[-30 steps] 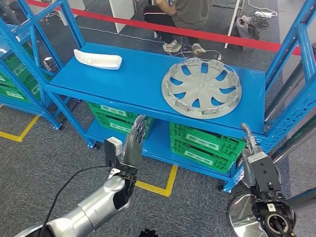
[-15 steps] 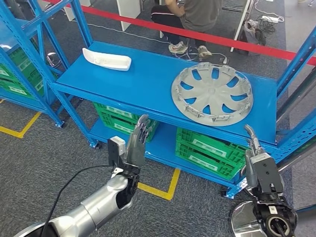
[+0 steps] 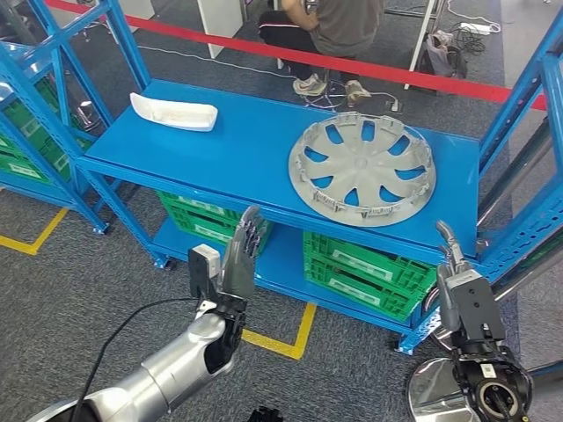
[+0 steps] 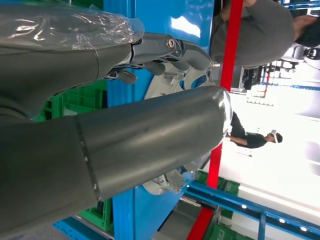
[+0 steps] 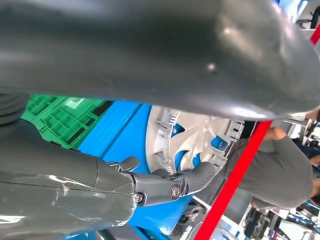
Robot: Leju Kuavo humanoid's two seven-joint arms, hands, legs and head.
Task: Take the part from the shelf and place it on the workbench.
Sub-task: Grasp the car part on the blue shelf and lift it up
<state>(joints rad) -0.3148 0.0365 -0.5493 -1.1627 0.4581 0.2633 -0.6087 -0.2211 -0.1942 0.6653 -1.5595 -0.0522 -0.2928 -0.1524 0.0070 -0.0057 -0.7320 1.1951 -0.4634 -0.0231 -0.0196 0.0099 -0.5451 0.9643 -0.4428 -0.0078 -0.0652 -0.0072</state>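
Hubcap [image 3: 362,169] flat at the shelf's [image 3: 219,149] right end, untouched.
My left hand [image 3: 239,257] and right hand [image 3: 450,264] hover spread, empty; it looks light, thin, flexy — I'd take opposite rims.

Bare shelf [image 3: 252,145] beside hubcap [image 3: 361,168]

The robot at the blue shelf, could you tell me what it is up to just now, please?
It stands facing the blue shelf with both arms raised in front of it. The left hand and the right hand are open and hold nothing. The grey wheel cover lies flat on the shelf, untouched, with a white part at the far left. A person sits behind the red tape.
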